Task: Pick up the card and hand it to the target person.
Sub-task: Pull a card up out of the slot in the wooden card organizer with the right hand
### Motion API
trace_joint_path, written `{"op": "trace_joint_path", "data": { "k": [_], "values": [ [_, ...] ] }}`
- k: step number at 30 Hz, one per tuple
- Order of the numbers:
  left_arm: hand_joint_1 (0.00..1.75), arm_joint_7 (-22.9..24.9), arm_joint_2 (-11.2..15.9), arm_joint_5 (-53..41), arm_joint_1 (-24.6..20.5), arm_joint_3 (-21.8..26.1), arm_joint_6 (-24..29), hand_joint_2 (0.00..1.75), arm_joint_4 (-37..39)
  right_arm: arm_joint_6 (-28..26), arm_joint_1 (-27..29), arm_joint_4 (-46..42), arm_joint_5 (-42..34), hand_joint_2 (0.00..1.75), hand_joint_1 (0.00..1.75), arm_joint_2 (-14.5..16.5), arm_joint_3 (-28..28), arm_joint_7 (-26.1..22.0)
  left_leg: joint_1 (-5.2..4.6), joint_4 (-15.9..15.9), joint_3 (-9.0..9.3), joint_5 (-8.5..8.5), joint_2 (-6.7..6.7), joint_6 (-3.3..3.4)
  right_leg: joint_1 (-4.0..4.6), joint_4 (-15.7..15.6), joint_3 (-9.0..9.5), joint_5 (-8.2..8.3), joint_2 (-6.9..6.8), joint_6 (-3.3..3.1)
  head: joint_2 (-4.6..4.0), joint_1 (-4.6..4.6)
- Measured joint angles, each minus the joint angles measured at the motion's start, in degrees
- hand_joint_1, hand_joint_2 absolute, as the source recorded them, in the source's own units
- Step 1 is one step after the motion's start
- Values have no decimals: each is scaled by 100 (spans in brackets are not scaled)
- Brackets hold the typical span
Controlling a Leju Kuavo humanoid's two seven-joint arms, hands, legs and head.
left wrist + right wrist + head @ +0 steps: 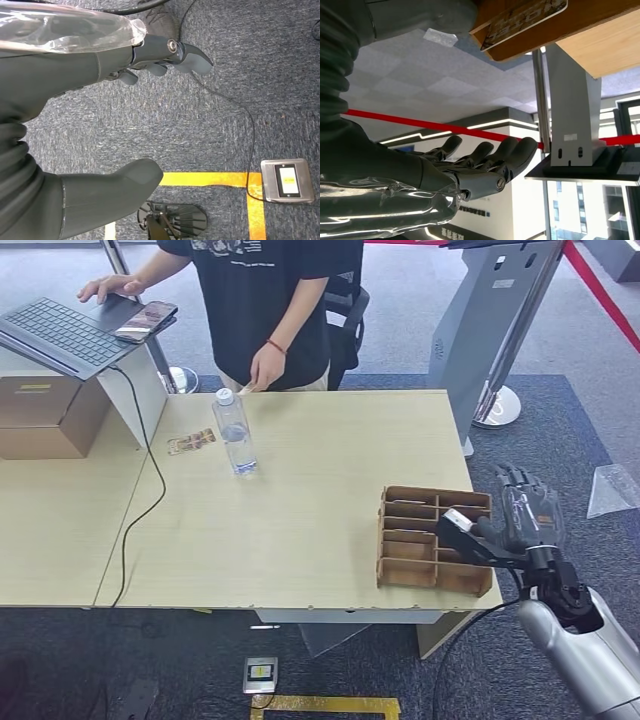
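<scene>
At the lower right of the head view, the silver-armed right hand (521, 520) hovers at the right end of the brown cardboard compartment tray (407, 495). It is spread and holds nothing. Its dark fingers (490, 152) lie side by side, well apart from the thick grey thumb (462, 533), which reaches over the tray's right-hand slots. The small patterned card (523, 19) sits against the tray wall just beside that thumb; whether they touch I cannot tell.

To grasp well, the fingers should probably come round to the card's far face so it is pinched flat against the thumb, then lifted straight out so it does not drag the light tray along the pale wooden table (317, 490).

The person in the black T-shirt (264, 290) stands at the top centre, one hand (266, 365) at the table's far edge, well apart from the tray, so a long reach is likely.

The left hand (56, 85) hangs over carpet, spread and holding nothing.
</scene>
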Motion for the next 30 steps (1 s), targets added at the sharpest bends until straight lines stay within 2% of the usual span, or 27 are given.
{"op": "trace_joint_path", "data": {
  "k": [14,20,28,30],
  "values": [
    [0,-6,4,8,-1,1,28,175,0,-75,-124,299,16,175,55,63,102,-51,-1,3,-2,-1,-4,0,-1,3,-1,-3,-3,1,0,0],
    [0,8,-5,8,-2,0,35,175,3,-98,-164,344,53,175,90,68,146,-64,-2,4,-4,-1,-1,0,-2,5,-4,-2,-1,0,0,0],
    [0,-5,-15,14,1,0,36,175,-1,-130,-208,374,89,175,123,45,196,-46,-2,4,-2,-2,-8,1,-2,4,0,-5,-6,2,0,0],
    [0,-4,-17,14,1,-1,33,175,0,-134,-211,376,93,175,127,41,202,-43,-2,5,-5,-1,-4,1,-2,5,-5,-3,-5,1,0,0]
  ]
}}
